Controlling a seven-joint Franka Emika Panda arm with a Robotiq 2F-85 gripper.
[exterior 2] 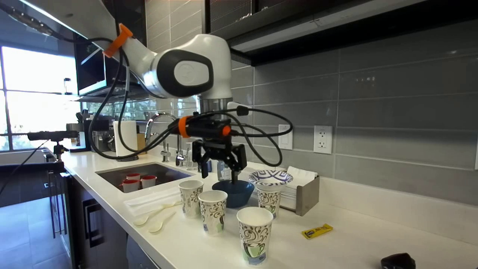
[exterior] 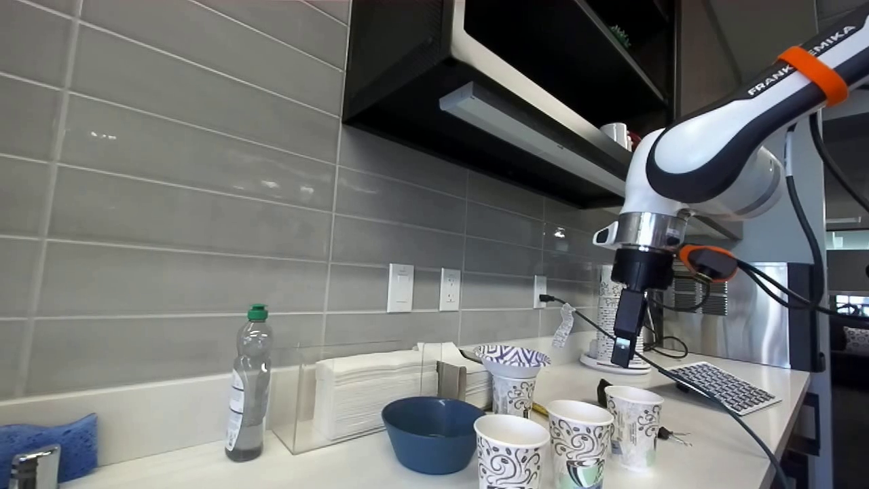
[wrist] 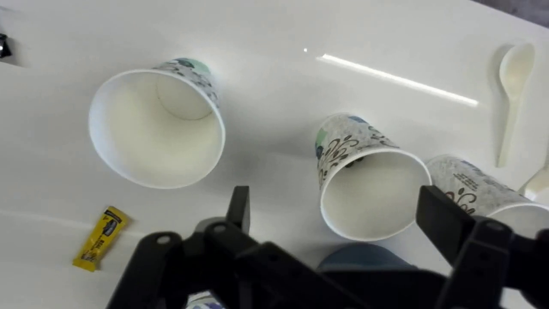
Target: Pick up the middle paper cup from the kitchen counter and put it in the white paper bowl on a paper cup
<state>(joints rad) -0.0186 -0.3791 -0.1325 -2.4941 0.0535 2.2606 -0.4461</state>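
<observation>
The middle paper cup [exterior: 579, 435] stands upright on the pale kitchen counter [exterior 2: 317, 254], between two similar cups. It also shows in an exterior view [exterior 2: 213, 213] and in the wrist view [wrist: 343, 141]. The white paper bowl [exterior 2: 270, 177] with blue marks rests on top of another upright paper cup [exterior 2: 269, 201], behind the row, and shows in both exterior views [exterior: 512, 355]. Only a sliver of it shows in the wrist view [wrist: 203, 301]. My gripper [exterior 2: 219, 176] is open and empty above the cups. In the wrist view, the middle cup's rim lies between its fingertips [wrist: 332, 197].
Similar cups stand either side of the middle cup [exterior 2: 191, 198] [exterior 2: 255, 235]. A dark blue bowl [exterior: 431, 435] stands close behind. A napkin holder [exterior 2: 308, 196], yellow packet [exterior 2: 316, 231], spoons [exterior 2: 160, 222], sink [exterior 2: 108, 175] and soap bottle [exterior: 249, 387] are nearby.
</observation>
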